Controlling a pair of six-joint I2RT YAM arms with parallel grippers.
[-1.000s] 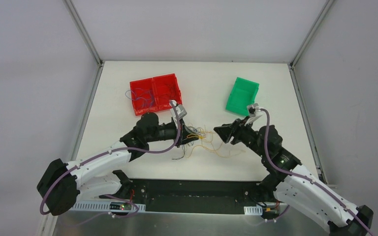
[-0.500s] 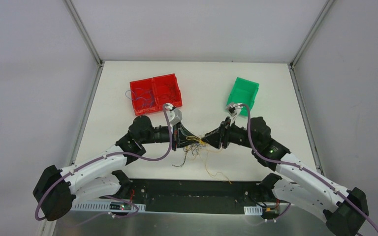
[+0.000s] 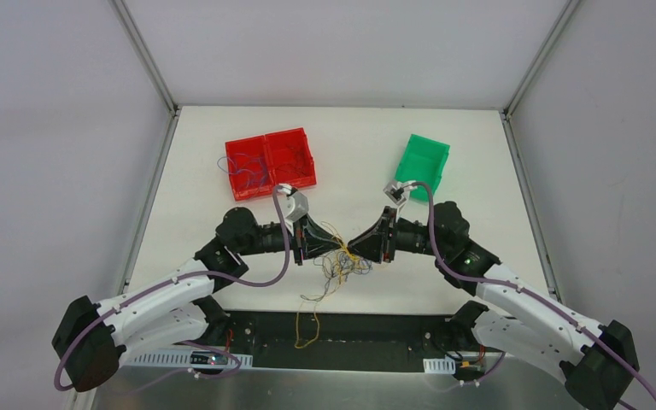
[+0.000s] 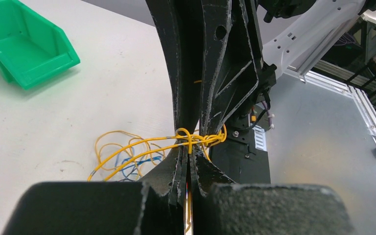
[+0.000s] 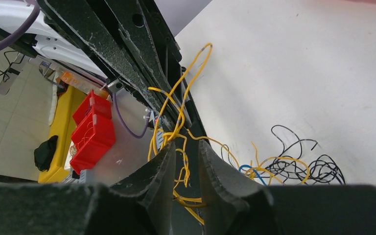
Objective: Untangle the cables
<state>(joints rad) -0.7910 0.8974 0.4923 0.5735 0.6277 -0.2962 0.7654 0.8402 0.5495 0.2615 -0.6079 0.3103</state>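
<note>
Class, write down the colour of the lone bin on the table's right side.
The bin is green, seen best in the top external view.

Your site: robot lab cell. White table (image 3: 350, 145) walled by plain panels (image 3: 350, 43) on aluminium posts (image 3: 144, 55); red bins (image 3: 266, 158) and green bin (image 3: 423, 162) toward its far edge.

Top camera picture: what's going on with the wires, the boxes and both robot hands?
cables: tangled clump, loose ends trailing.
left gripper: shut on yellow cables.
right gripper: nearly closed around yellow strands; grip unclear.
red bin: upright, some thin wires inside.
green bin: upright, empty.
</note>
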